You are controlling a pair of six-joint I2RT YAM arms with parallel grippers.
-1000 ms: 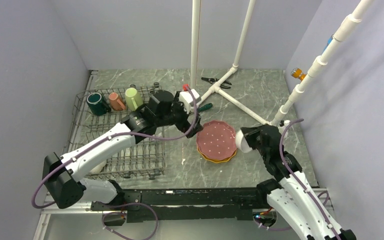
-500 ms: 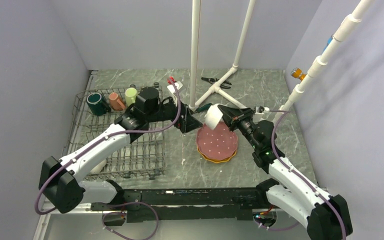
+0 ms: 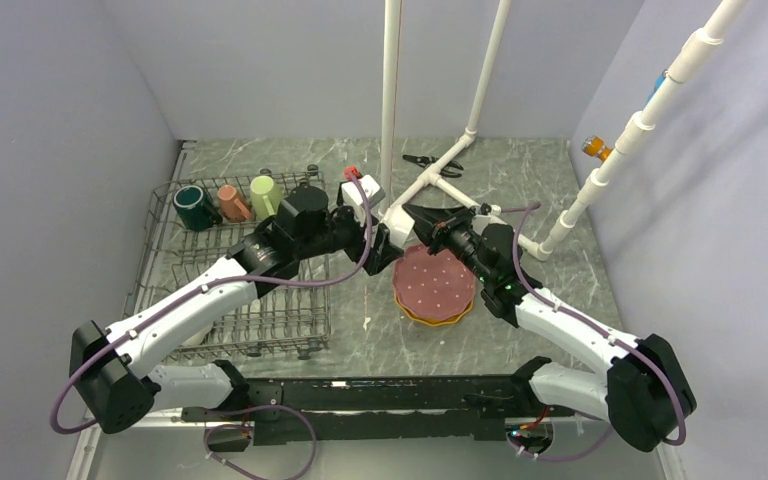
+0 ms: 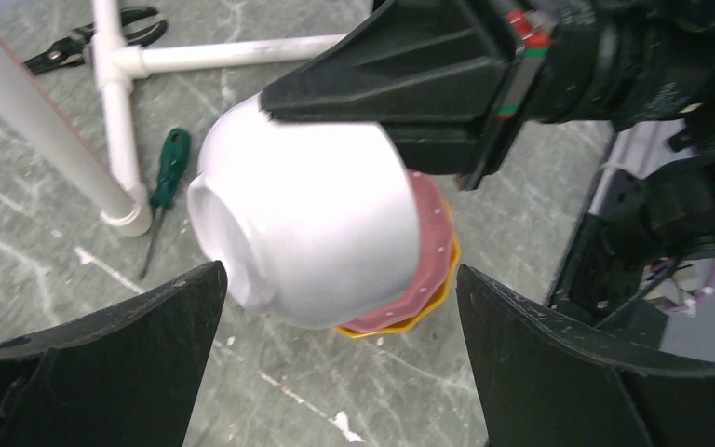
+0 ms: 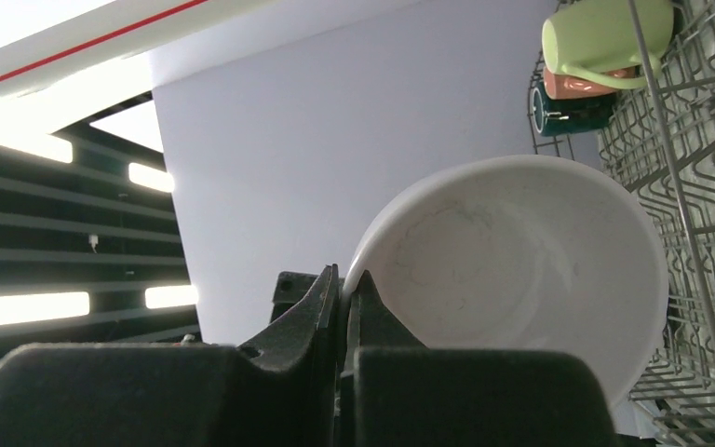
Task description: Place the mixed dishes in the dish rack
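Note:
My right gripper [image 3: 412,214] is shut on the rim of a small white bowl [image 5: 521,270] and holds it in the air above the table, left of the plates. In the left wrist view the bowl [image 4: 307,233] hangs bottom-first just ahead of my open left gripper [image 4: 340,317], between its fingers [image 4: 93,363] and apart from them. The pink dotted plate [image 3: 435,280] lies on the yellow-orange plate [image 3: 430,319]. The dark green mug [image 3: 192,206], salmon mug [image 3: 230,201] and light green mug [image 3: 266,195] stand in the dish rack [image 3: 160,262] at its far end.
A white pipe frame [image 3: 460,195] stands behind the plates, with a green screwdriver [image 4: 163,186] and pliers [image 4: 84,42] beside it. A white object [image 3: 197,334] shows at the rack's near end, partly hidden by my left arm.
My right arm has swung left and carried the bowl from beside the plates up to my left gripper. My left gripper stayed open and shifted slightly near the plates.

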